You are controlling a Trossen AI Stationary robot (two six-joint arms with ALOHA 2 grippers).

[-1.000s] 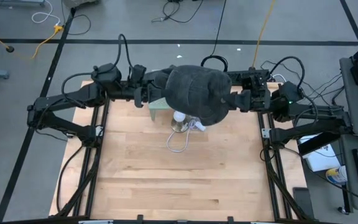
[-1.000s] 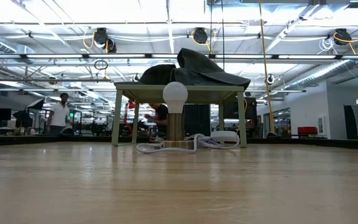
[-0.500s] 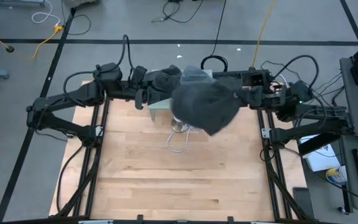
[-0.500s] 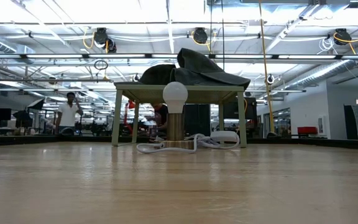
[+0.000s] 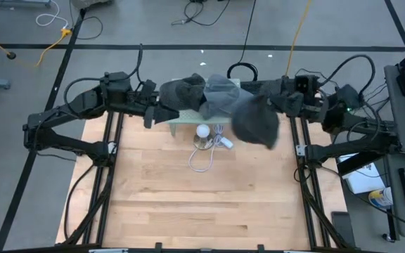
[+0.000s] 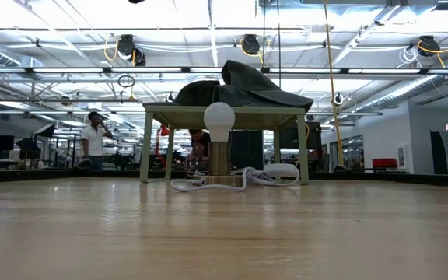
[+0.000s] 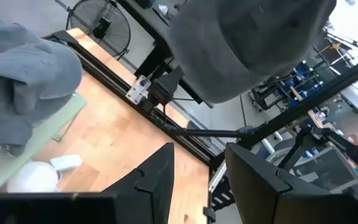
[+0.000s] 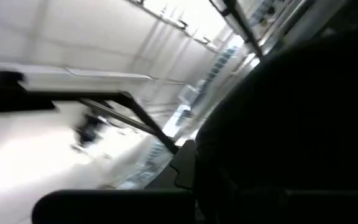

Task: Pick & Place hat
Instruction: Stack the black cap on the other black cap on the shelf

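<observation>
A dark grey hat (image 5: 255,121) hangs in the air over the table's right side with my right gripper (image 5: 281,105) shut on it. It also shows in the left wrist view (image 7: 247,43) and fills the right half of the right wrist view (image 8: 303,124). More grey hats (image 5: 188,91) lie piled on a small green table (image 5: 183,121) at the far middle. My left gripper (image 7: 197,180) stands open at the pile's left side (image 5: 148,114), with nothing between its fingers. My right gripper holds the dark grey hat by its side nearest the right arm (image 5: 273,107), coming level from the table's right. The hat itself hides the place of contact. The hat hangs slack below and beside the fingers, lifted clear of the pile and the table.
A white bulb lamp (image 5: 202,131) on a wooden base stands under the green table's near edge (image 6: 224,117), and its white cord (image 5: 201,160) loops onto the wooden tabletop. The near half of the tabletop is bare wood. A person (image 6: 94,140) stands in the room behind.
My right gripper has drawn back toward the table's right edge and taken the dark grey hat with it, off the pile and clear of the green table. The hat has come away from my left gripper, which has pulled back a little toward the table's left.
</observation>
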